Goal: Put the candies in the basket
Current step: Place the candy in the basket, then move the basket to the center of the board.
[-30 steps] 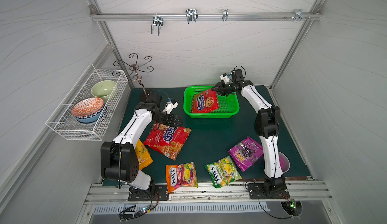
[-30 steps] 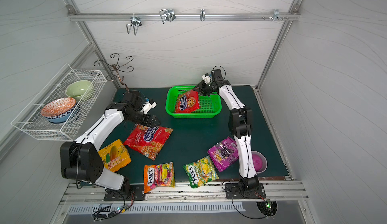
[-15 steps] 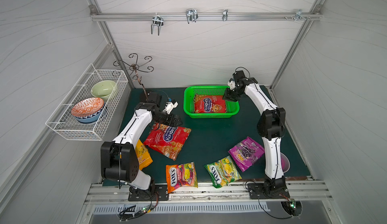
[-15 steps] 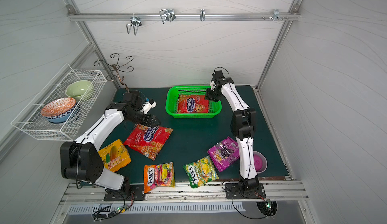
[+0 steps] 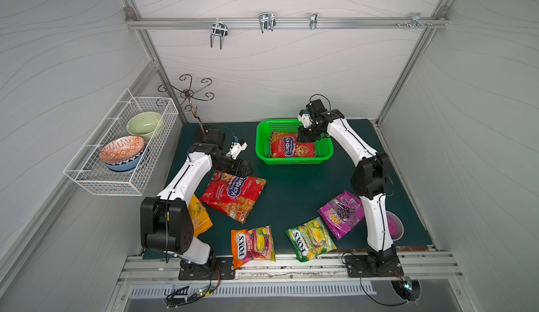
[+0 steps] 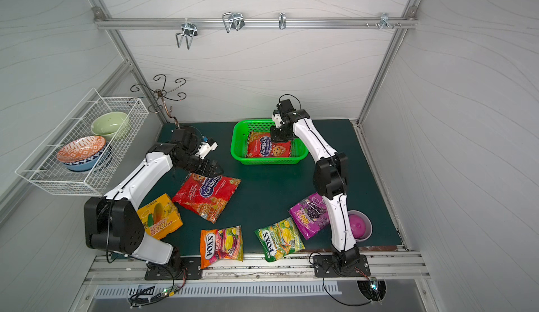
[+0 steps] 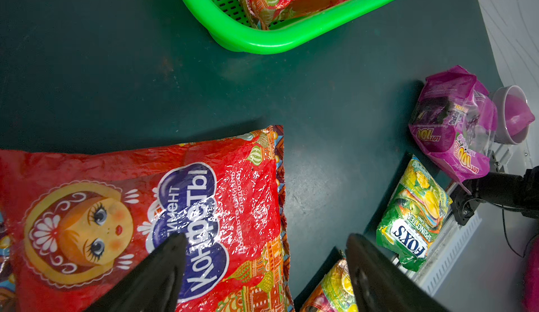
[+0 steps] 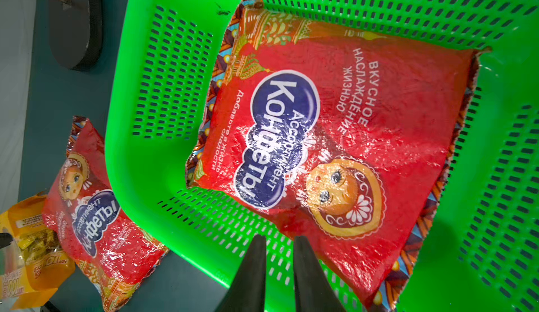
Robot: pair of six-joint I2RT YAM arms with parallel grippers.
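The dark green table mat (image 5: pixel 294 191) carries everything. At its 12 o'clock edge stands the green mesh basket (image 5: pixel 260 138). One large red matryoshka candy bag (image 5: pixel 291 147) lies flat inside it, so by my count one of six is done.

Five are left on the mat. The second large red bag (image 5: pixel 234 192) lies at about 9 o'clock, well apart from the basket. The purple grape bag (image 5: pixel 341 212) is at 4 o'clock and the yellow-orange bag (image 6: pixel 159 218) at 8 o'clock. In a top view the left arm partly hides the yellow-orange bag, so its full outline is probably larger than it looks. The orange FOX'S bag (image 5: pixel 252 245) sits at 6 o'clock and the green FOX'S bag (image 5: pixel 310 239) at 5 o'clock, both at the front edge.

The left gripper (image 7: pixel 265 240) hovers over the second red bag with its jaws wide, gripping nothing yet; that bag looks like the next pick. The right gripper (image 8: pixel 278 239) hangs over the basket. Its jaws stand a narrow slit apart and hold nothing.
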